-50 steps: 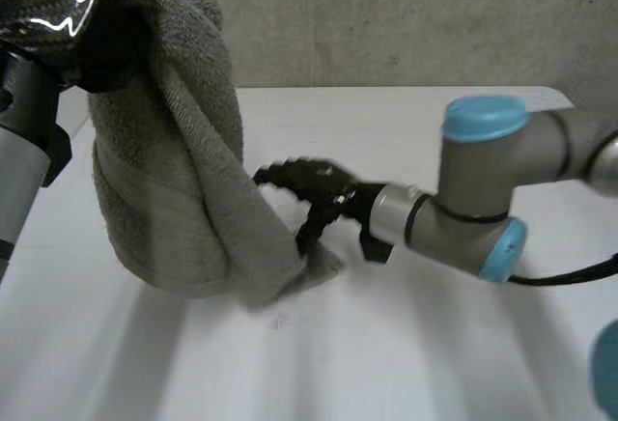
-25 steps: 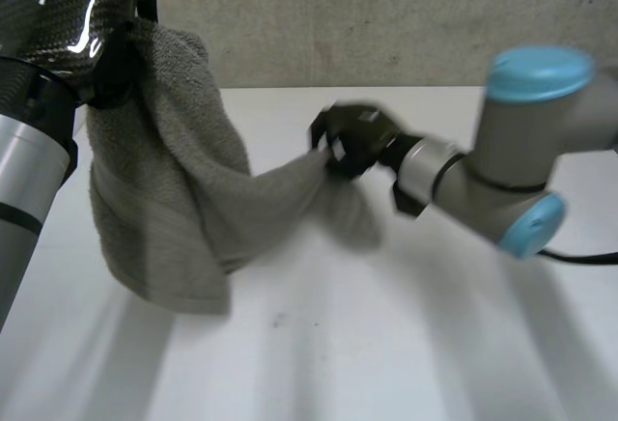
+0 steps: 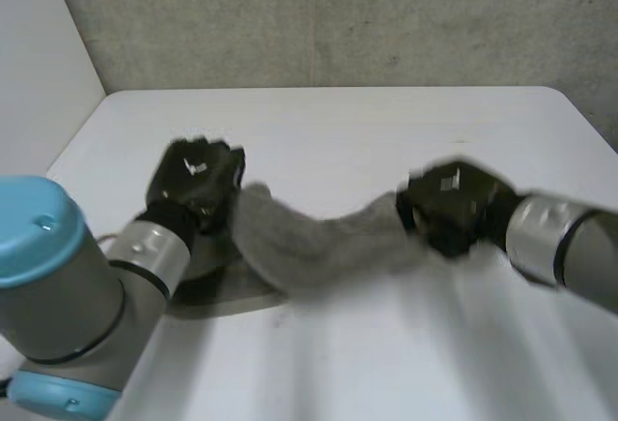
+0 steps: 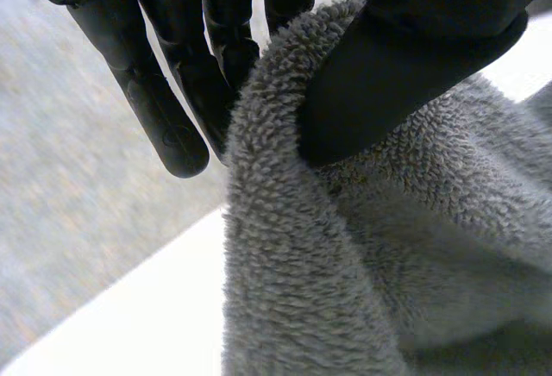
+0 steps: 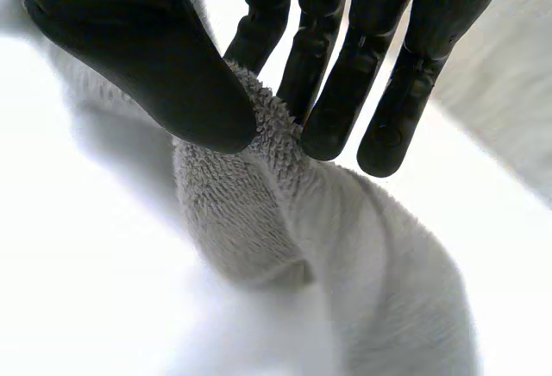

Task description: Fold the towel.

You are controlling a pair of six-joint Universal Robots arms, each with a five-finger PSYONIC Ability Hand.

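Your left hand (image 3: 198,180) pinches one end of the grey towel (image 3: 319,242). In the left wrist view its thumb (image 4: 405,57) presses the fluffy edge against its fingers (image 4: 172,91). Your right hand (image 3: 449,207) pinches the other end. In the right wrist view its thumb and fingers squeeze a bunched bit of towel between them.

The towel hangs between your two hands like a thick rope. It is twisted and sags in the middle, low over the white worktop (image 3: 386,122). You cannot tell if the middle touches the worktop.

Both hands are low and well apart, with their backs up. Your left arm (image 3: 68,286) comes in from the near side and your right arm (image 3: 565,242) from the side. A grey wall (image 3: 338,15) stands behind the worktop.

Each hand has a small white mark on its back, too small to read.
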